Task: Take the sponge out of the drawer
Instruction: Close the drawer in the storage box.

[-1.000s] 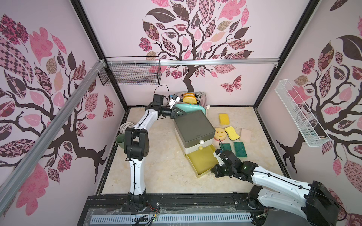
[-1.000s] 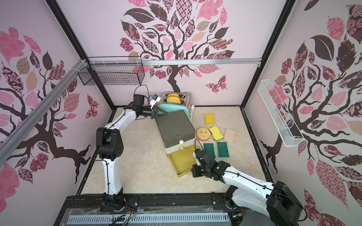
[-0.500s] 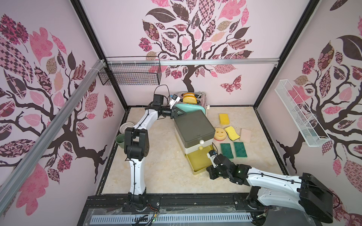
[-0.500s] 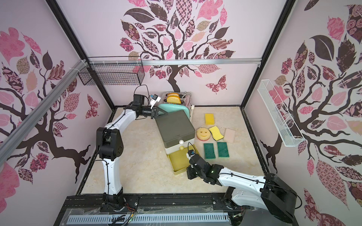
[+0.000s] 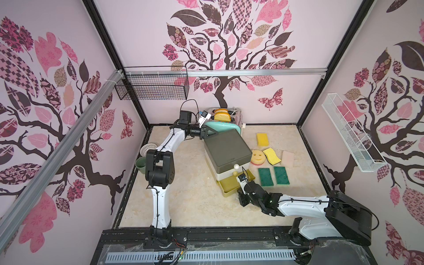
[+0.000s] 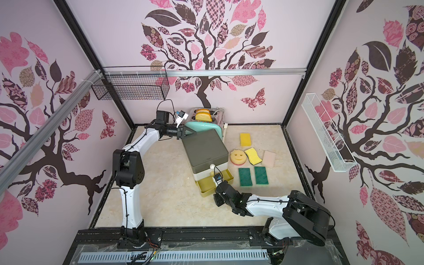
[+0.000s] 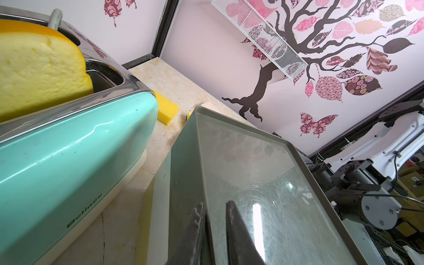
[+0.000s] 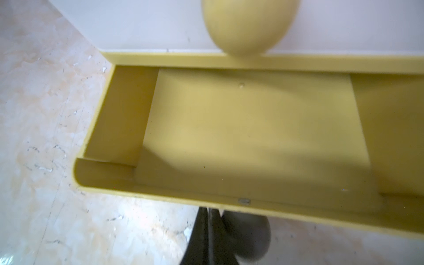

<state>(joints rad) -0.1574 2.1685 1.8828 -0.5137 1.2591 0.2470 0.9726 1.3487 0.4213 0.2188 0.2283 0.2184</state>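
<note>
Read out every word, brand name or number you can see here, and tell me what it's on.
"Belinee": on the side of the mint-green toaster, left wrist view.
Small mark on the grey top of the drawer unit, in both top views: too small to read.
Nothing else legible.

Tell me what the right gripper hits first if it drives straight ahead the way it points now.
The right gripper, shut, points at the front wall of the open yellow drawer, so it would meet that wall first, just beside the dark knob. The fingertips look nearly against it, though depth is unclear.
</note>
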